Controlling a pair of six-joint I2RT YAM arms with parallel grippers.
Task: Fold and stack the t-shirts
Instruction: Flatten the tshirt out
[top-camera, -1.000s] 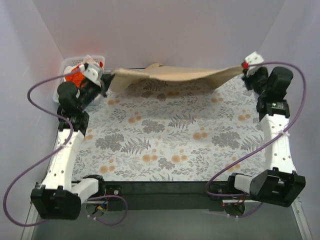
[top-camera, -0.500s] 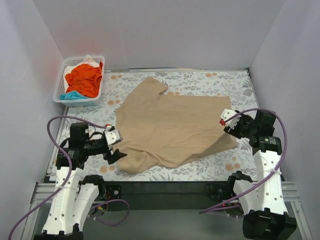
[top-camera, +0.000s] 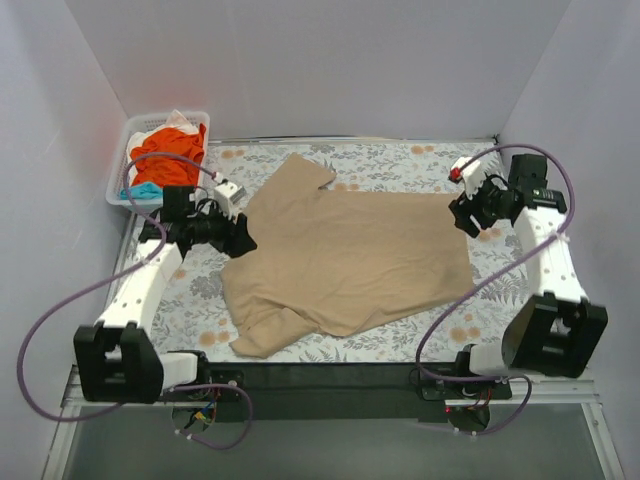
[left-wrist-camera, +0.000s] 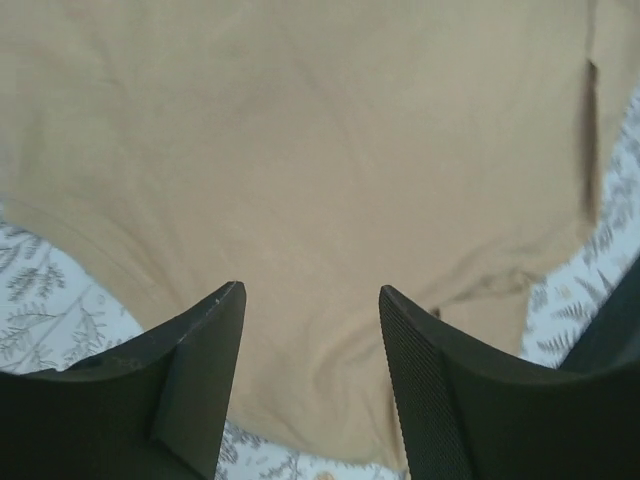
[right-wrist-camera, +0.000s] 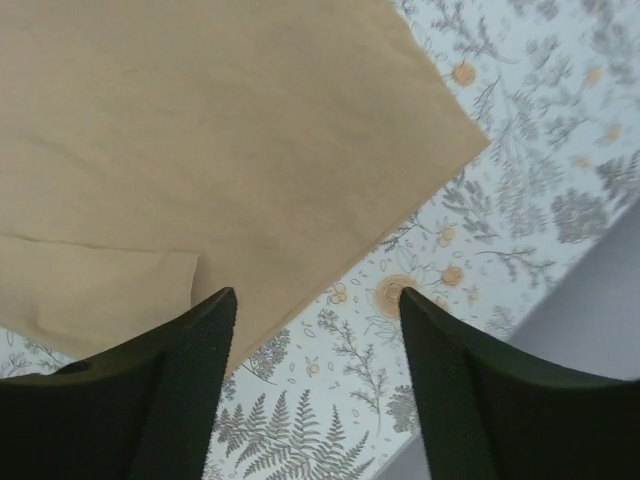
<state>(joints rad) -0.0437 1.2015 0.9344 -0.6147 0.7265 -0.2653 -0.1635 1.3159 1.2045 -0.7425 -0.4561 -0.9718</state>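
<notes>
A large tan t-shirt (top-camera: 345, 260) lies spread flat on the floral table cover (top-camera: 490, 300), with one sleeve pointing to the far side and a fold at its near left corner. My left gripper (top-camera: 240, 240) hovers open at the shirt's left edge. In the left wrist view the tan cloth (left-wrist-camera: 300, 150) fills the gap between the open fingers (left-wrist-camera: 200, 370). My right gripper (top-camera: 462, 215) stands open above the shirt's far right corner (right-wrist-camera: 200, 130), with nothing between its fingers (right-wrist-camera: 440, 380). An orange t-shirt (top-camera: 170, 150) and a teal piece (top-camera: 145, 190) lie in the basket.
A white lattice basket (top-camera: 116, 178) stands at the far left corner of the table. White walls close in the left, back and right sides. Floral cover shows around the tan shirt on all sides.
A second ago both grippers held the tan shirt stretched in the air at the far edge. It now lies flat and released, and both arms have moved from the far edge to its sides.
</notes>
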